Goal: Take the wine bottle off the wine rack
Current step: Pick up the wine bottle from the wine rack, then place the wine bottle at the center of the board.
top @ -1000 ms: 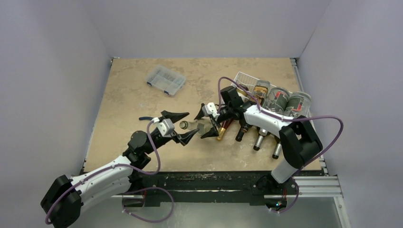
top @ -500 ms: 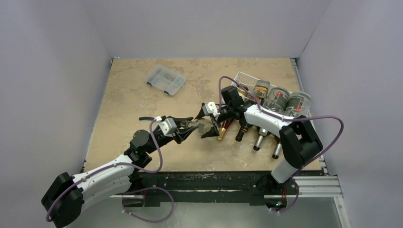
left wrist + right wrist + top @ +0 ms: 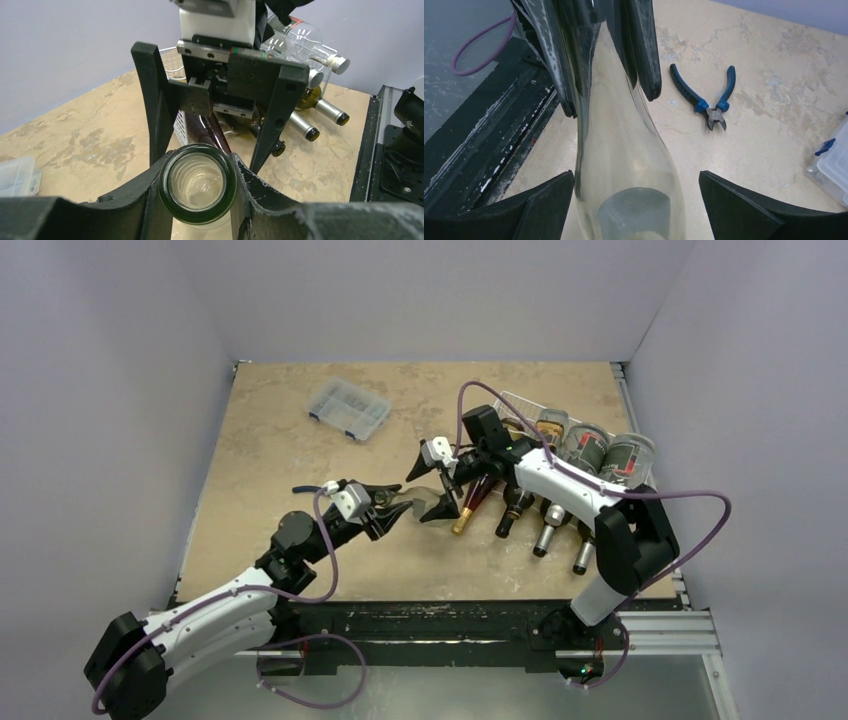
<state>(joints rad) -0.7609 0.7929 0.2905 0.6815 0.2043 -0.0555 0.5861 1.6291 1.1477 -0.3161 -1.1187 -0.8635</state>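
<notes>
A clear glass wine bottle (image 3: 418,499) lies roughly level between my two grippers, left of the white wire wine rack (image 3: 512,400). My left gripper (image 3: 392,506) is shut on its neck. In the left wrist view the dark-rimmed mouth (image 3: 200,182) sits pinched between that gripper's fingers (image 3: 135,200). My right gripper (image 3: 428,487) stands open around the bottle's shoulder (image 3: 624,165). Its fingertips (image 3: 549,205) are spread to either side, with a clear gap on the right side.
Several more bottles (image 3: 600,450) lie in the rack with their necks pointing toward me. Blue-handled pliers (image 3: 711,97) lie on the table beyond the left gripper. A small clear plastic box (image 3: 348,408) sits at the back left. A black rail (image 3: 450,620) runs along the near edge.
My left gripper has shut on the bottle's neck. My right gripper, which was gripping the bottle's body, has opened wider and let go.
</notes>
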